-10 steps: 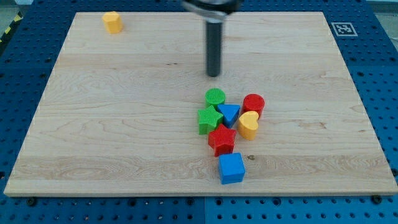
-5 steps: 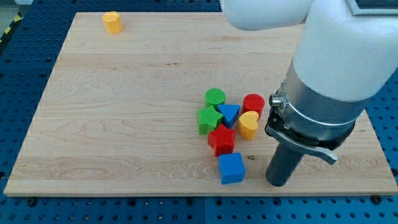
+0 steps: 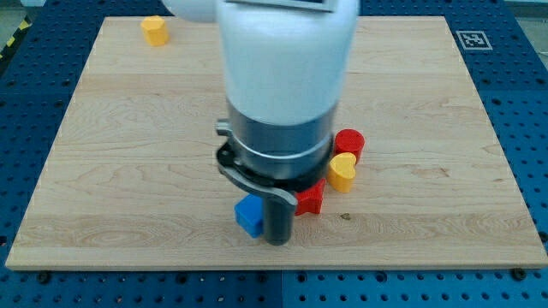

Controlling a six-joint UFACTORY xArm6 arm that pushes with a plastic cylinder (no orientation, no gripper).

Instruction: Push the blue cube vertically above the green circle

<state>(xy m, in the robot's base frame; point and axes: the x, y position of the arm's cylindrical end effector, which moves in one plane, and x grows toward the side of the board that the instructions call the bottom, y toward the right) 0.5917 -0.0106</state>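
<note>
The blue cube (image 3: 249,215) sits near the board's bottom edge, touching the left side of my rod. My tip (image 3: 276,241) rests just right of and slightly below the cube. The arm's large body hides the green circle, the green block and the blue triangle. Part of the red star (image 3: 311,198) shows to the right of the rod.
A red cylinder (image 3: 349,141) and a yellow block (image 3: 342,171) sit right of the arm. Another yellow block (image 3: 154,29) stands at the board's top left. The wooden board (image 3: 120,171) lies on a blue perforated table.
My tip has swept from the right of the blue cube to the left, and the cube has slid left along the bottom edge. The arm now covers the green circle.
</note>
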